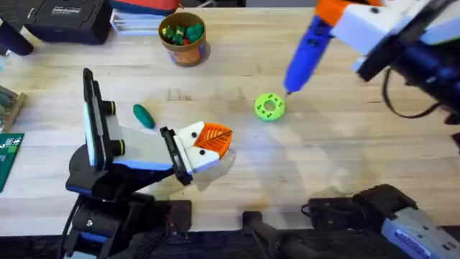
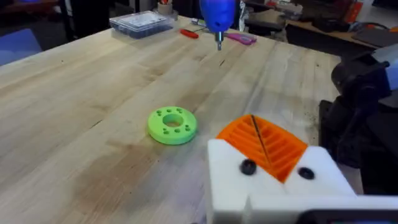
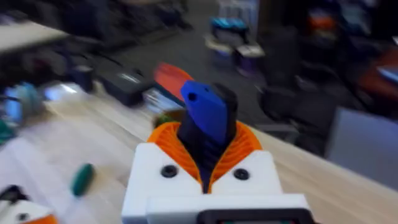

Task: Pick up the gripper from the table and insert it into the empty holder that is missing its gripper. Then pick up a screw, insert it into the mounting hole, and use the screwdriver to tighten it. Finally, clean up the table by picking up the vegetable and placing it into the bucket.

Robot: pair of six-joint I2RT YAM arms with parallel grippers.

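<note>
The right gripper (image 3: 205, 163) pinches the blue screwdriver (image 1: 307, 50), lifted above the surface near the green disc (image 1: 269, 107). It looks rigid and smooth-bodied, best held mid-barrel. The left gripper (image 2: 261, 146) is pressed together.

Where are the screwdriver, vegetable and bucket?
screwdriver (image 1: 307, 52), overhead view, middle of the blue body.
vegetable (image 1: 144, 115), overhead view, middle of the green oval.
bucket (image 1: 188, 52), overhead view, outer wall.
</note>
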